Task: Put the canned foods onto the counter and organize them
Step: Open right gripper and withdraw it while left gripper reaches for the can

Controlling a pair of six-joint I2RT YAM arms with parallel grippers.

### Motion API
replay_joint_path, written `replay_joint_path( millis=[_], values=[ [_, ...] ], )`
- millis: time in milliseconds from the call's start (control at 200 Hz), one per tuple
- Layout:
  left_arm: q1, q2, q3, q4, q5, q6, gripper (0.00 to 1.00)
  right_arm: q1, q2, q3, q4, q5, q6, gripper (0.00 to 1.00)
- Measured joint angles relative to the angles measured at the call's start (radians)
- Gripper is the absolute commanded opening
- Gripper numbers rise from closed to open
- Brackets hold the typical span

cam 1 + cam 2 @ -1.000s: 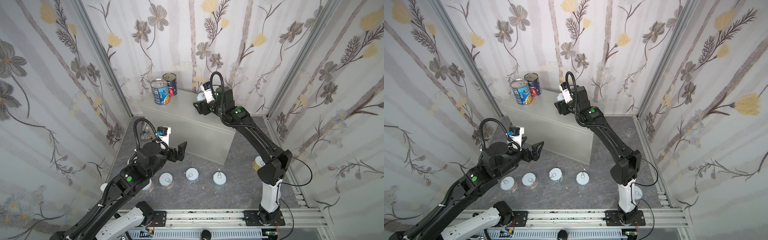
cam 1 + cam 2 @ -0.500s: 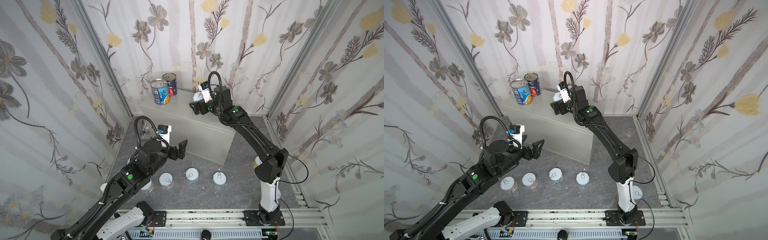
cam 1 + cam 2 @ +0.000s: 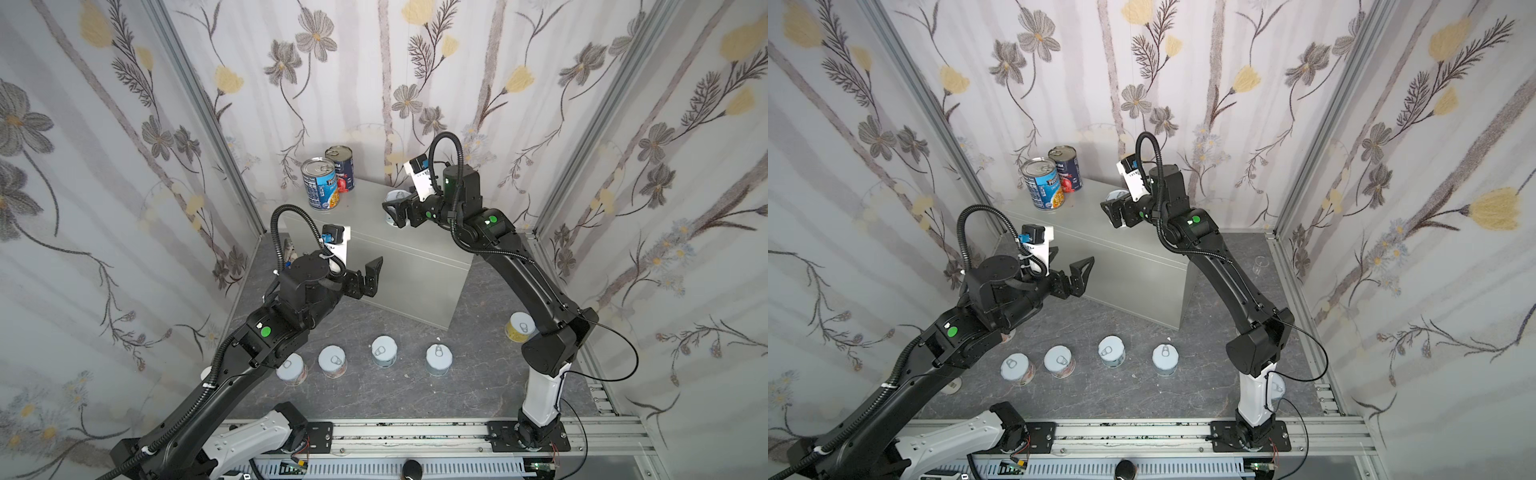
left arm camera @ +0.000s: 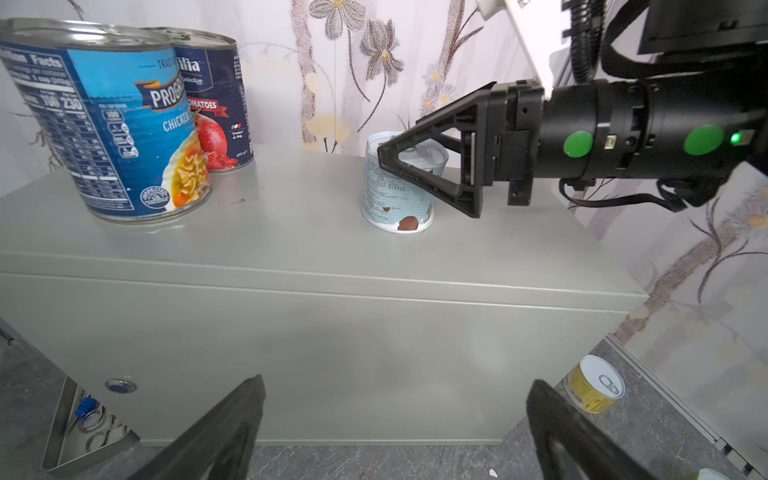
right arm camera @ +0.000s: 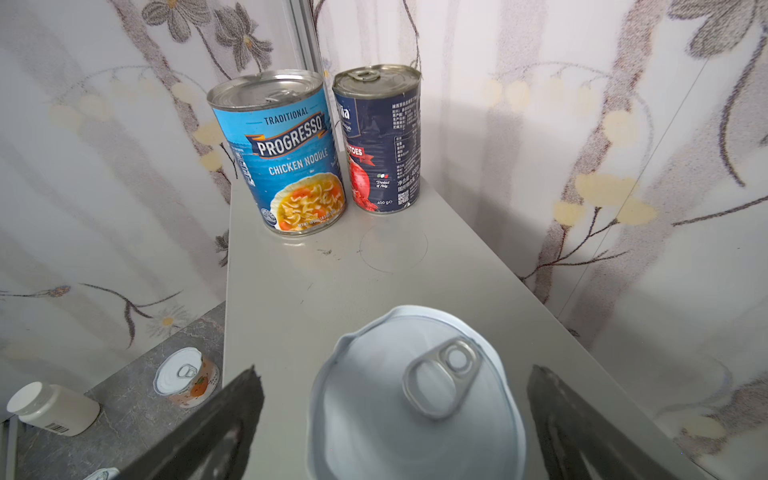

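The fingers (image 5: pixel 216 419) of the right gripper (image 5: pixel 392 370) are spread wide, one on each side of a short can (image 5: pixel 415 395) with a pull-tab lid; the wrist view shows a gap on both sides, so nothing is clamped; the can stands upright on the counter (image 3: pixel 374 232), at about one o'clock from the middle of its top in both top views; two tall cans, one blue (image 3: pixel 320 185) and one navy (image 3: pixel 341 168), stand just beside each other at the eleven o'clock corner; the left gripper (image 3: pixel 372 274) hangs in front of the counter with its fingers (image 4: pixel 232 415) also fully apart and empty; four short cans (image 3: pixel 384 351) sit in a row on the floor at six o'clock from the counter; a yellow can (image 3: pixel 519 326) sits at four o'clock.
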Motion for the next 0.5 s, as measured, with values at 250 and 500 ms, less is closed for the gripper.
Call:
replay_joint_path(
  millis=[250,500],
  values=[
    [0.0,0.198,0.177,0.0,0.024,0.063,1.0,-0.076,-0.163,-0.074,0.01,-0.035,0.036,1.0],
    [0.001,0.383,0.342,0.011,0.045,0.109,1.0,-0.144,-0.509,-0.488,0.11,-0.025,0.064,1.0]
  ],
)
